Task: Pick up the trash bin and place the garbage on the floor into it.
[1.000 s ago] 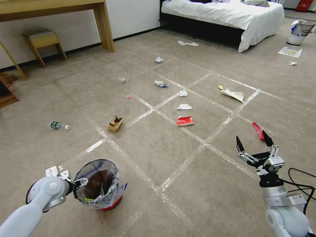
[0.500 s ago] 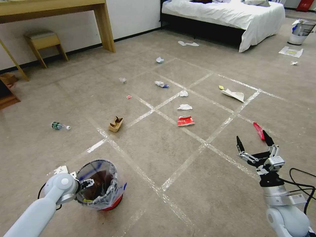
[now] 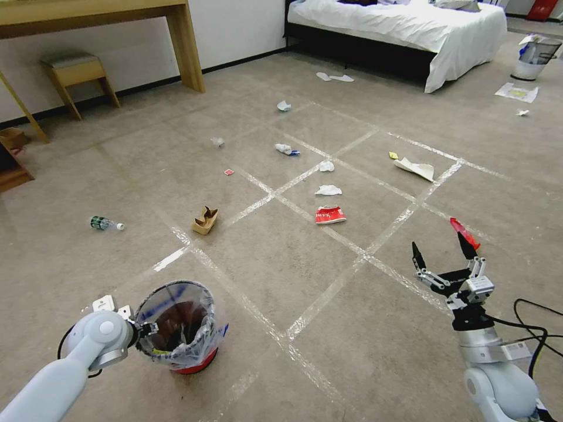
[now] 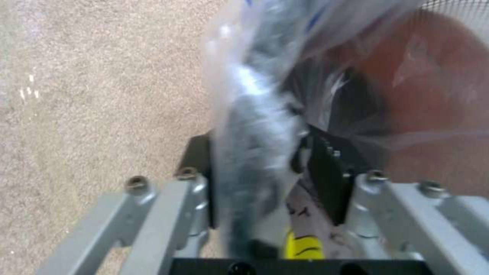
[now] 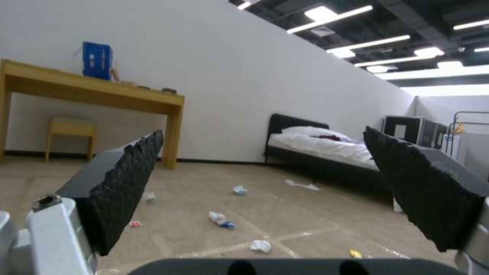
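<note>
- Left gripper [image 3: 146, 326] closing on the left rim of the trash bin [image 3: 179, 328], one finger inside the liner and one outside; rim and crinkled plastic between the dark pads [image 4: 326, 175] in the left wrist view.
- Compared with half a second ago: left wrist slightly lower and nearer the robot, bin shifted with it and tipped a little differently, red base [image 3: 196, 366] at or just above the floor [image 3: 281, 275]; cannot tell whether lifted clear.
- Compared with a second ago: right gripper [image 3: 438, 255] moved a touch toward the middle, fingers spread wide, nothing between them.
- Meaning for the task, as a judgement: bin grasp still closing, so the pick-up half seems under way; collection not begun, all litter on the carpet.
- Red wrapper [image 3: 464, 233] just beyond the right fingertip [image 3: 467, 246], closest piece to the open jaws, not between them.
- Crushed red-white cup [image 3: 330, 215] and white tissue [image 3: 328, 190] farther ahead, well apart from both grippers.
- Brown cardboard tray [image 3: 204, 220] and plastic bottle [image 3: 106, 223] ahead of the bin, well apart from it.
- A yellow scrap [image 4: 305, 248] already inside the liner, beside the inner finger.
</note>
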Controlling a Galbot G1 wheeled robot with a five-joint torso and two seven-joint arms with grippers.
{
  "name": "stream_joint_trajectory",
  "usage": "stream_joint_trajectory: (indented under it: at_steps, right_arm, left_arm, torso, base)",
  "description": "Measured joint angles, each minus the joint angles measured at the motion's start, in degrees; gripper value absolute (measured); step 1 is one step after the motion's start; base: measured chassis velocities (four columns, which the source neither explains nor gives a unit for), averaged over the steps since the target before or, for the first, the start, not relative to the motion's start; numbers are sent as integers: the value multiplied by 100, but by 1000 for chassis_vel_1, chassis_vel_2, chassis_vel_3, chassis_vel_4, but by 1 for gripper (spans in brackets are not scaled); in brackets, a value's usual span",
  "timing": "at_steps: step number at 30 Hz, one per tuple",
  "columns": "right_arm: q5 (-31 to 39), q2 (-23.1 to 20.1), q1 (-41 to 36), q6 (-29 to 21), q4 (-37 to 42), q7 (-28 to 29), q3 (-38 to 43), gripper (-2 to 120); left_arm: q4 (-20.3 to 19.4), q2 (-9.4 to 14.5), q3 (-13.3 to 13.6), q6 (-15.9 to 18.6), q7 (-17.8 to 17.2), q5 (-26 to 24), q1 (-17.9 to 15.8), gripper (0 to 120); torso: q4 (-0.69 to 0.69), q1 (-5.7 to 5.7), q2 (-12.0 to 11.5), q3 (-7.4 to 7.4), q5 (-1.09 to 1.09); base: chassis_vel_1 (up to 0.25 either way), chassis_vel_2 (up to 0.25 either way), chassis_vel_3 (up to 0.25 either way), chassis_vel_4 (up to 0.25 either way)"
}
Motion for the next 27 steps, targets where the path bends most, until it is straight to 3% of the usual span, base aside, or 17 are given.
stream_joint_trajectory:
  at_steps: [2, 9, 16, 27]
  right_arm:
    - [-2, 0, -33, 0, 0, 2, 21, 100]
    - [-15, 7, -51, -2, 47, 17, 39, 100]
    - [-17, 0, -62, -26, 73, 19, 60, 100]
    - [-42, 39, 11, -92, 25, 65, 49, 100]
  left_arm:
    - [-66, -20, -8, -11, -3, 28, 62, 24]
    - [-162, -67, 15, -55, -34, 22, 86, 1]
    - [-219, -68, -30, -69, -33, 13, 191, 0]
    - [-408, -142, -354, -61, 42, -20, 518, 0]
  torso:
    - [-1, 0, 0, 0, 0]
    - [-2, 0, 0, -1, 0]
    - [-1, 0, 0, -1, 1]
    - [0, 0, 0, -1, 1]
  base:
    - [0, 0, 0, 0]
    - [0, 0, 0, 0]
    - [0, 0, 0, 0]
    - [0, 0, 0, 0]
